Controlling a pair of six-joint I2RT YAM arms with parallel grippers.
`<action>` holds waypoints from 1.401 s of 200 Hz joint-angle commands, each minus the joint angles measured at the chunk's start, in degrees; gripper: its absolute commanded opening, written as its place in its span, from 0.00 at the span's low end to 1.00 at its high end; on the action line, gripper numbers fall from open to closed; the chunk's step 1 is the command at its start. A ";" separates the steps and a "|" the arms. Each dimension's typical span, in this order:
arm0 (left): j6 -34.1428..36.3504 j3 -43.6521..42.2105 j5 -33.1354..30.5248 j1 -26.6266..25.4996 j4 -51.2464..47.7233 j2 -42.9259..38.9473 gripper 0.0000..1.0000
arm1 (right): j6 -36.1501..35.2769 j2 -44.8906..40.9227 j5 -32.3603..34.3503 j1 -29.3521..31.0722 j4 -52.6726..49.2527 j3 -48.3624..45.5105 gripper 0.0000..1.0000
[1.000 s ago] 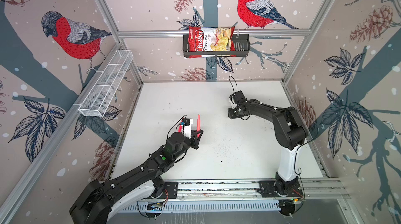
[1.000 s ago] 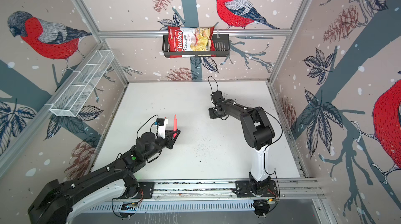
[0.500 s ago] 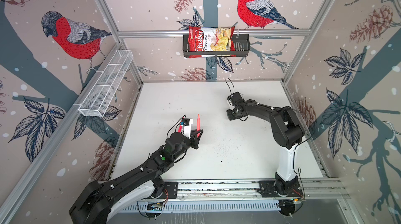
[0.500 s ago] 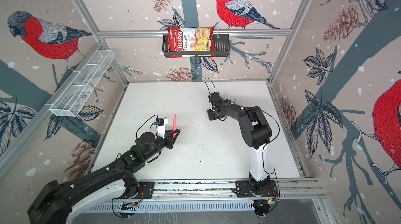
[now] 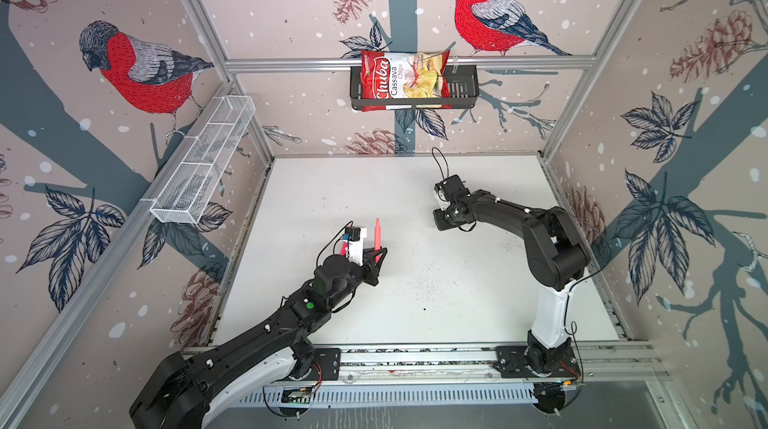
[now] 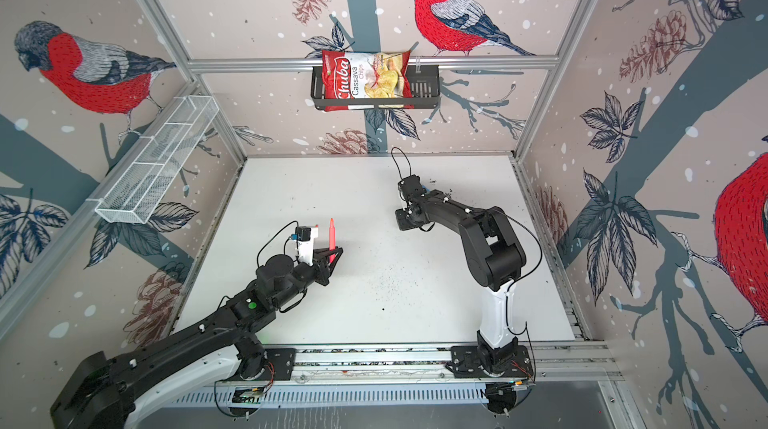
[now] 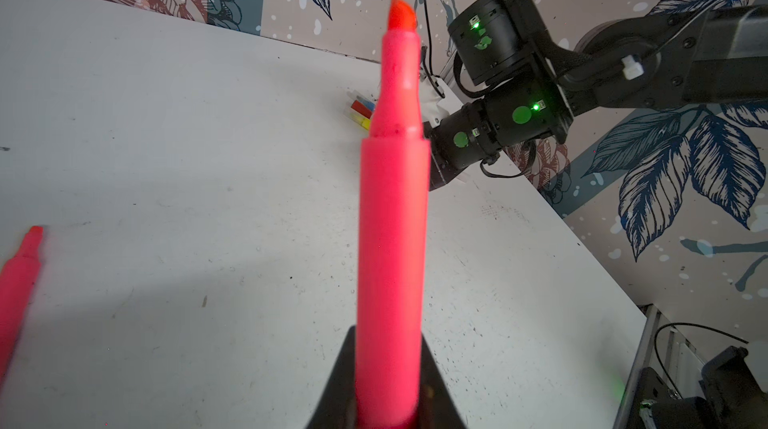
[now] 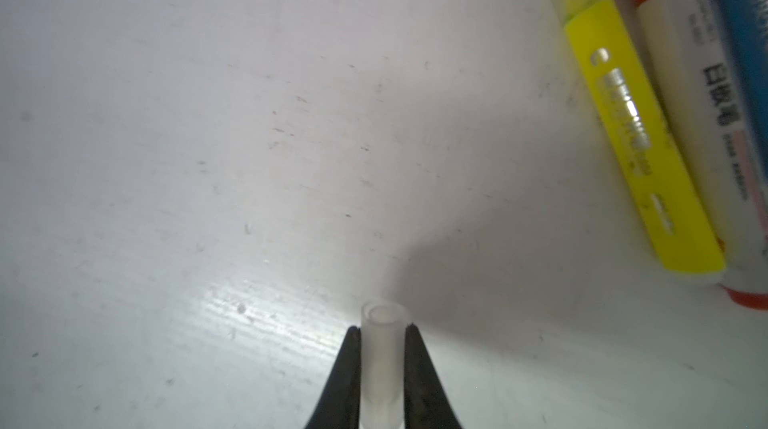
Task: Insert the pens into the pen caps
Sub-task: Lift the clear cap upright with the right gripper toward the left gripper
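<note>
Left pincer (image 7: pixel 388 348) clamped on pink pen (image 7: pixel 392 219), right pincer (image 8: pixel 382 335) on translucent cap (image 8: pixel 382 368) (tiny) — off-axis mating could squirt it free.

Chips bag (image 5: pixel 401 79), black basket (image 5: pixel 464 92), apparently mesh rack (image 5: pixel 203 169)

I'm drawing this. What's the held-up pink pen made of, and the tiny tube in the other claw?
Pink pen: probably plastic, smooth matte neon barrel with a moulded step; its tip looks like felt. Tiny tube: likely frosted plastic, milky, see-through and hollow.
</note>
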 commanded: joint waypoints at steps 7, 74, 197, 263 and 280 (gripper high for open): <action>0.61 -0.44 0.28 0.05 0.74 -0.35 0.00 | 0.74 -6.06 -7.99 -0.38 4.85 -2.20 0.15; -0.02 -0.70 6.10 -0.90 5.91 1.67 0.00 | 8.78 -24.41 -28.48 -3.96 22.40 -11.81 0.15; -1.45 7.51 2.46 -14.72 19.22 20.16 0.00 | 32.93 -37.76 -38.70 -1.21 62.75 -29.94 0.13; -1.47 8.82 1.32 -15.24 20.25 20.38 0.00 | 33.32 -41.94 -36.09 1.71 64.51 -33.64 0.12; -0.91 9.15 0.94 -15.24 19.74 19.85 0.00 | 32.86 -42.19 -36.08 2.61 64.40 -34.05 0.12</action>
